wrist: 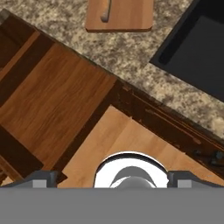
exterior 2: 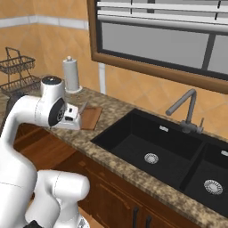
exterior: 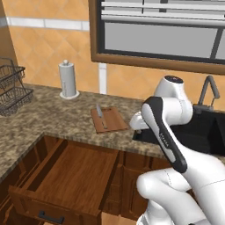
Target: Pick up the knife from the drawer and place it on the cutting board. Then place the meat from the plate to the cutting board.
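One drawer: wide shallow dark brown wooden drawer pulled out nearest the base, flat bottom bare, dark bar handle on its front.
Gripper: white two-finger gripper above the counter edge, between drawer and sink; fingers spread wide apart, nothing between them.
Cutting board: flat reddish-brown wooden rectangle on the speckled granite counter, beyond the gripper and to its left.
Knife: small slender knife with tan wooden handle and thin grey blade, lying lengthwise on the board, well apart from the fingers.
Far right: black sink basin.
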